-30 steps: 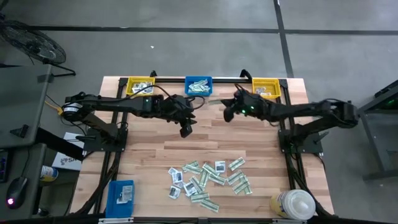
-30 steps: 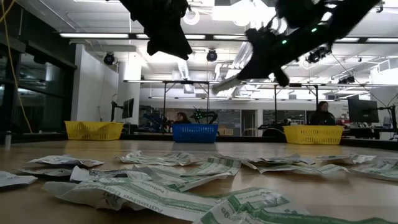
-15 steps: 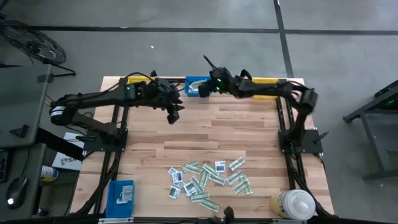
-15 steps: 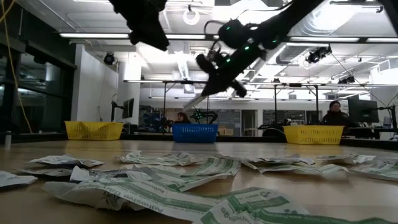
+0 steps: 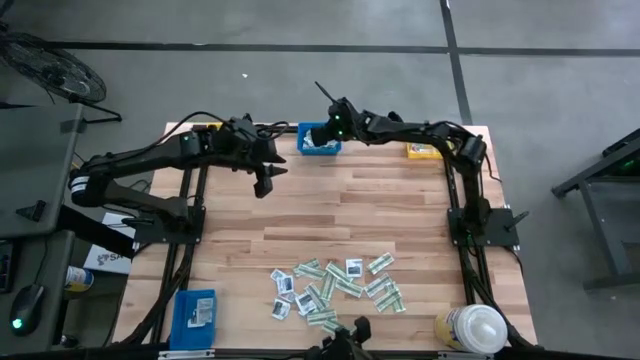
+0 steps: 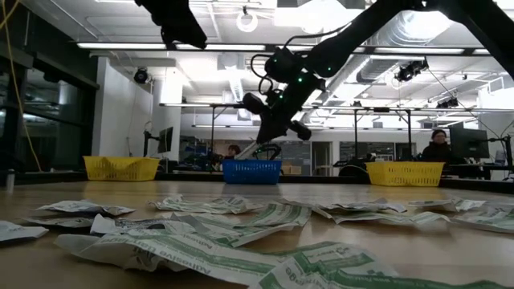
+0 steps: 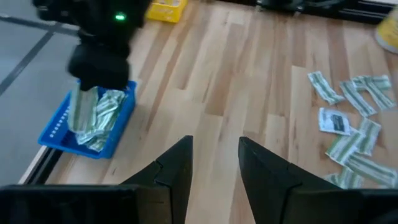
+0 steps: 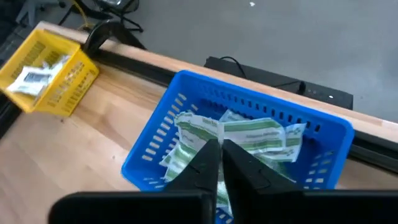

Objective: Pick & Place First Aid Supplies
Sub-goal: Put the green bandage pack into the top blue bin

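The right gripper [image 5: 322, 133] hovers over the far blue bin [image 5: 318, 149], fingers pinching a green-and-white strip [image 7: 79, 107]; release it low, centred. The left gripper [image 5: 263, 183] waits open.

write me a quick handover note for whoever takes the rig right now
Right end effector: over the far-edge blue bin, fingers nearly together on a green-and-white strip, not yet dropped.
Left end effector: open, empty, raised above the table.
Done: several strips already lie in that blue bin; white packets sit in a yellow bin.
Left: the pile of packets near the front edge.
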